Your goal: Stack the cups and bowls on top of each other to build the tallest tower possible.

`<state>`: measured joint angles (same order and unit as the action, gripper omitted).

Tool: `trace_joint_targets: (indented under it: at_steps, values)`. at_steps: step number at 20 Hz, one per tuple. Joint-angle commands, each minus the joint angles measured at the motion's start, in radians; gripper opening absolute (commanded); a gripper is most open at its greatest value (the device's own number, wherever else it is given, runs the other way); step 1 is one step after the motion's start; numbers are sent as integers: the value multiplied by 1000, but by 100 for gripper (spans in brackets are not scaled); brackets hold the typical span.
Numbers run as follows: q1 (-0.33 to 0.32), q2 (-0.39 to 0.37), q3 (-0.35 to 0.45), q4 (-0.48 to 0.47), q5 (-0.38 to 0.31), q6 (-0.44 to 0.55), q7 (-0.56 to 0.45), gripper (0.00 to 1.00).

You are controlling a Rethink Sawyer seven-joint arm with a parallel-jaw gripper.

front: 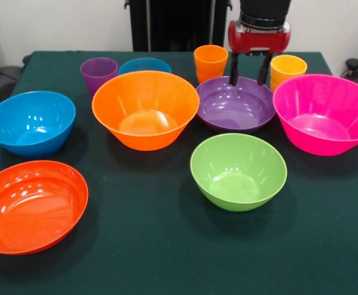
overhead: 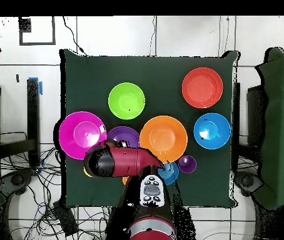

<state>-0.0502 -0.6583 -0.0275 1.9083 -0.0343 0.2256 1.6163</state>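
Tool poised over the far rim of the purple bowl, fingers apart and holding nothing; no tower begun.

All bowls sit singly on the counter. Taking the purple bowl as landmark: the pink bowl is just beside it on one side, the orange bowl just beside it on the other, the green bowl in front of it, and the orange cup and yellow cup just behind it, flanking the tool. The likely step is gripping the purple bowl's rim: I would put 1 finger inside and 1 outside the wall, close firmly since the plastic looks slick, lift straight up clear of both cups, then lower it centred into the pink bowl so it nests level.
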Motion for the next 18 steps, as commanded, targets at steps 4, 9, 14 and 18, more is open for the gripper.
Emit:
trace_joint_targets:
  at_steps: [4, 9, 14, 18]
  values:
    - [-84, -18, 105, 27, -22, 138, 47, 100]
    - [-87, -18, 111, 29, -28, 138, 55, 100]
    - [-93, -6, 116, 26, -32, 131, 56, 100]
    - [-96, -1, 118, 22, -33, 131, 54, 100]
